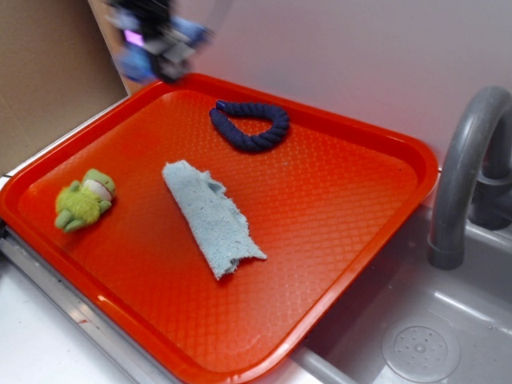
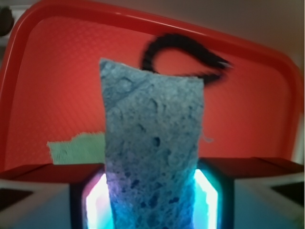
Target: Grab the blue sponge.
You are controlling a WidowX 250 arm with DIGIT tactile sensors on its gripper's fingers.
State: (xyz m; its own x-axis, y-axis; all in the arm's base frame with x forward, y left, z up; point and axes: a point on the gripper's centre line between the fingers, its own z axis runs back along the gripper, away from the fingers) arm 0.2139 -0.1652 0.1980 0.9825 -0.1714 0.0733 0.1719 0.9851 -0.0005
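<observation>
In the wrist view the blue sponge (image 2: 152, 143), a porous periwinkle block, stands up between the two glowing pads (image 2: 209, 200) of my gripper (image 2: 150, 205), which is shut on its lower end. In the exterior view the gripper (image 1: 164, 44) is a blurred shape raised above the far left corner of the red tray (image 1: 336, 264); a blurred blue patch (image 1: 192, 32) beside it looks like the sponge, though I cannot make it out clearly.
On the tray lie a pale blue ragged cloth strip (image 1: 212, 218), a dark navy rope ring (image 1: 252, 128) and a green plush frog (image 1: 84, 200). A grey tap (image 1: 464, 168) and sink (image 1: 420, 348) are on the right. Cardboard (image 1: 48, 72) stands on the left.
</observation>
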